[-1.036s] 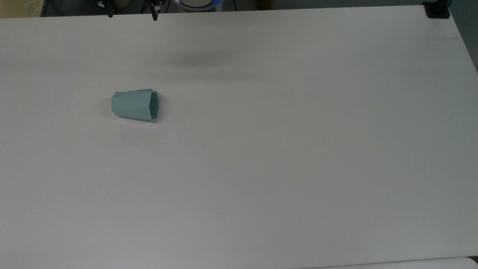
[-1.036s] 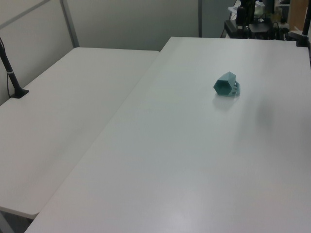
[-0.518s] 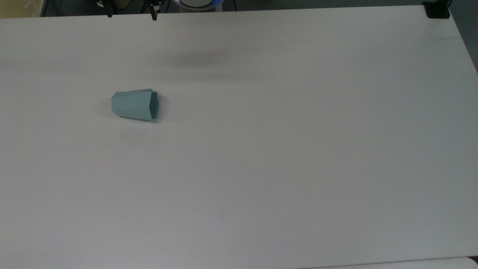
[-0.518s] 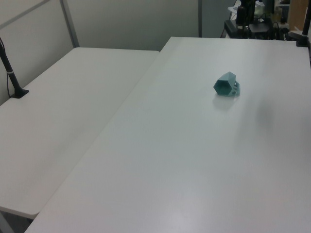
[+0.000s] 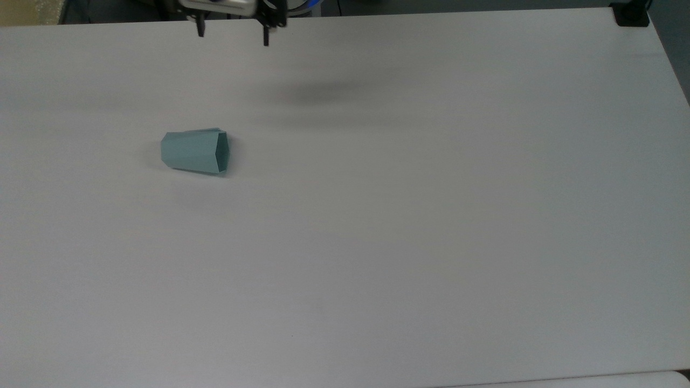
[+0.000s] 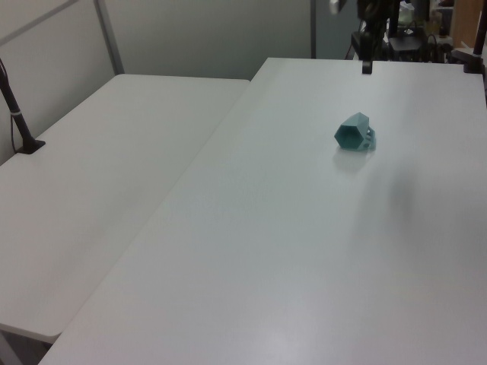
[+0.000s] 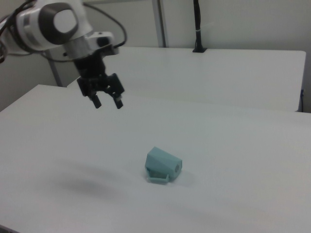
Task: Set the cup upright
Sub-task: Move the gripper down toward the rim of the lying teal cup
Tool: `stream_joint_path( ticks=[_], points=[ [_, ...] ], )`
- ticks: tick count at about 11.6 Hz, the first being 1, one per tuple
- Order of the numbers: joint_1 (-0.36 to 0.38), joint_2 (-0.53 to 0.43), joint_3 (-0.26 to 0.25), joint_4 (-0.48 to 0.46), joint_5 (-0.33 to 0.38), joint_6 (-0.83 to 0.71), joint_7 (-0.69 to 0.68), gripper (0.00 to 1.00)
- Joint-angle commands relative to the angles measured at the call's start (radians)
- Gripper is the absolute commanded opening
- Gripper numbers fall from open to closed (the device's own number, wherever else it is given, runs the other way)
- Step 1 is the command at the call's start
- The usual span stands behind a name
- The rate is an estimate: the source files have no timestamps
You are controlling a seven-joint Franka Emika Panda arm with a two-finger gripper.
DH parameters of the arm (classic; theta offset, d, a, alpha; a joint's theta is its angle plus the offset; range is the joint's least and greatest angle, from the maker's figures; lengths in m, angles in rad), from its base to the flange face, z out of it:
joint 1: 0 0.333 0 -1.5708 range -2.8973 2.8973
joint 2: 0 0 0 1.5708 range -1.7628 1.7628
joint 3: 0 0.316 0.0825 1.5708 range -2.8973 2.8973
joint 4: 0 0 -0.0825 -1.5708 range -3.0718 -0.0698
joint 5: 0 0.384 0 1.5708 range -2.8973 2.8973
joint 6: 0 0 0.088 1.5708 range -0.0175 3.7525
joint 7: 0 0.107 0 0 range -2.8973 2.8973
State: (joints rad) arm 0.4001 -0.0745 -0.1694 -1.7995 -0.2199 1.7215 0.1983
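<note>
The pale teal cup (image 5: 195,152) lies on its side on the white table (image 5: 404,215), its open polygonal mouth toward the top view's right. In the left view the cup (image 6: 354,133) shows its mouth toward the camera, with the handle on the left view's right. The right view has the cup (image 7: 163,165) with its handle facing the camera and resting low. My gripper (image 5: 233,35) hangs open in the air at the top view's upper edge, well apart from the cup. It appears again as my gripper (image 7: 108,101), high above the table with nothing between its fingers (image 7: 118,101).
A second white table (image 6: 99,182) adjoins on the left view's left, with a black clamp post (image 6: 19,122) on it. A black clamp (image 5: 629,15) sits at the top view's upper right corner. A soft shadow (image 5: 318,92) lies on the table.
My gripper has moved toward the top view's right and further into view over the table edge. Its shadow shifted with it. The cup has stayed put.
</note>
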Motion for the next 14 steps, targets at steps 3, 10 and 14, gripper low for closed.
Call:
stream_joint_path(
  ticks=[3,10,14],
  points=[
    [0.101,0.165,0.079,-0.001,-0.376,0.018,0.364,1.00],
    [0.141,0.430,0.080,-0.053,-0.801,0.047,0.565,1.00],
    [0.082,0.459,0.080,-0.086,-0.886,0.044,0.687,1.00]
  ],
)
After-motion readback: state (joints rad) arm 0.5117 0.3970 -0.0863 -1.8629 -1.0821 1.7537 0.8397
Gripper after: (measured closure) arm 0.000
